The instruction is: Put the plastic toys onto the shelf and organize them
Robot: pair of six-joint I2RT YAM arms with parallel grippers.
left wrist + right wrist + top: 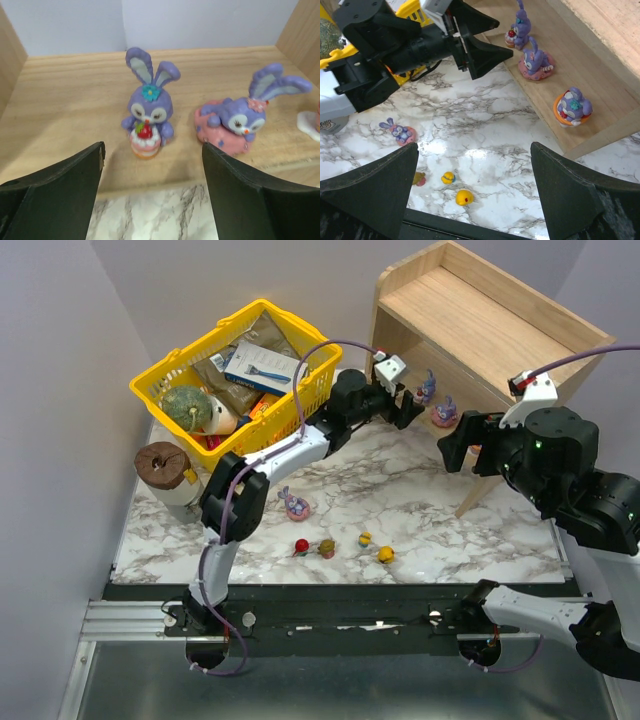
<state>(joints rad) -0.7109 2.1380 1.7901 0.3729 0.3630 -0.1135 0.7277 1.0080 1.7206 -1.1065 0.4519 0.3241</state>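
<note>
The wooden shelf [480, 320] stands at the back right. On its lower tier [65, 100] an upright purple bunny toy [147, 112] holds a cake, and a second bunny [232, 122] lies on a pink cushion. A third bunny [572, 107] in an orange cup stands further along. My left gripper [410, 405] is open and empty, just in front of the tier's edge. My right gripper [468, 450] is open and empty above the table by the shelf. On the marble lie a fourth bunny [295, 505], a red toy [301, 546], an olive-brown one [326, 548] and two yellow ones [365, 538] [386, 555].
A yellow basket [180, 360] of grocery packets and a green-grey gourd [187, 408] sits at the back left. A brown round lidded object [163, 465] stands by the table's left edge. The left arm stretches across the table's middle toward the shelf.
</note>
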